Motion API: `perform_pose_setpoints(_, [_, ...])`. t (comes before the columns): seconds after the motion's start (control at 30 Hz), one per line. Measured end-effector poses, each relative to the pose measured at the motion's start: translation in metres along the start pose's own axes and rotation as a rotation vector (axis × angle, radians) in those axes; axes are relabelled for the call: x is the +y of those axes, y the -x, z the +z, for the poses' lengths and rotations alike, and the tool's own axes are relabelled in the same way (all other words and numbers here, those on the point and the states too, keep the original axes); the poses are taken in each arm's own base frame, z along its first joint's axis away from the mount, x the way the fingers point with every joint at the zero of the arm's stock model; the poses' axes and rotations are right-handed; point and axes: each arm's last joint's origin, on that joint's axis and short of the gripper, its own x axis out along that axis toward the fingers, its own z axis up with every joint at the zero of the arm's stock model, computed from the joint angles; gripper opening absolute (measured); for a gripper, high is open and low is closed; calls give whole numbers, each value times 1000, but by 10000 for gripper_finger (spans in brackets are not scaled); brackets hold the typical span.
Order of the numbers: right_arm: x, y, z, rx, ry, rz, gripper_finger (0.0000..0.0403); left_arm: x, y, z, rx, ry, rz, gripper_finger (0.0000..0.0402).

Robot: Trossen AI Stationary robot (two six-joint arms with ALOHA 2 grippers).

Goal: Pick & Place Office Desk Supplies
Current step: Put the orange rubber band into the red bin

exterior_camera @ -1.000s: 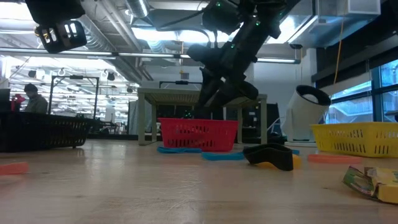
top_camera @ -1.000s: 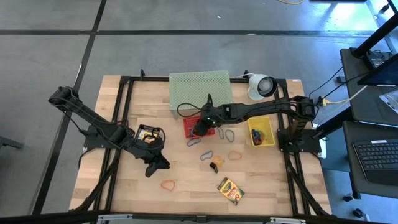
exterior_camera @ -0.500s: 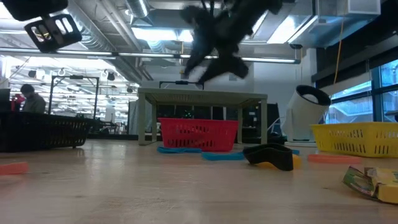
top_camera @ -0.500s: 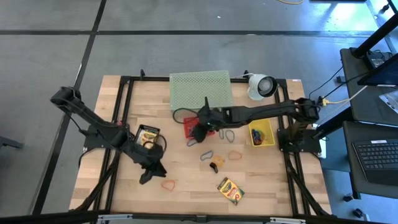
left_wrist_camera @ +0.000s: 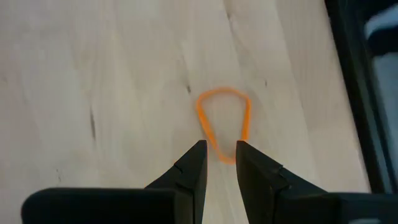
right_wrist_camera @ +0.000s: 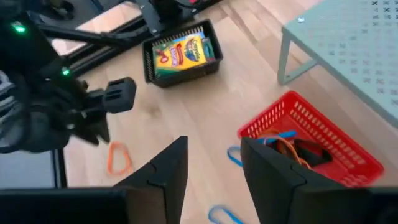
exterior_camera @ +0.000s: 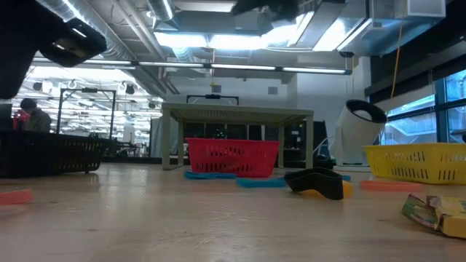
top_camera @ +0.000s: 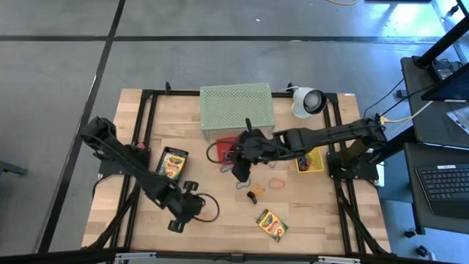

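Hovering: left fingers (left_wrist_camera: 219, 163) parted over orange band (left_wrist_camera: 223, 122) | right fingers (right_wrist_camera: 214, 168) parted, empty

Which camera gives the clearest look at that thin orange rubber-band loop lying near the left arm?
The left wrist view: the thin orange rubber-band loop lies on bare wood just past the open left gripper. The high view mostly hides it, the right wrist view shows it small, the low view only an orange sliver.

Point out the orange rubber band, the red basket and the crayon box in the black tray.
orange rubber band (left_wrist_camera: 204, 118): left wrist view, side strand.
red basket (right_wrist_camera: 314, 134): right wrist view, mesh wall.
crayon box (right_wrist_camera: 180, 51): right wrist view, printed face.
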Motion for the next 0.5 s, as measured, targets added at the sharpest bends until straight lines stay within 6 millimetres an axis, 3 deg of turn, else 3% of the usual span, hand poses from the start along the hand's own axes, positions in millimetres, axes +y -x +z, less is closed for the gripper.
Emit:
perform_pose_setpoints(0.23, [12, 37, -6, 39, 53, -65, 136, -10, -17, 8, 66, -12, -88, 92])
perform_pose_setpoints(0.5, [23, 67, -17, -2, 57, -114, 125, -6, -33, 10, 103, 153, -95, 159])
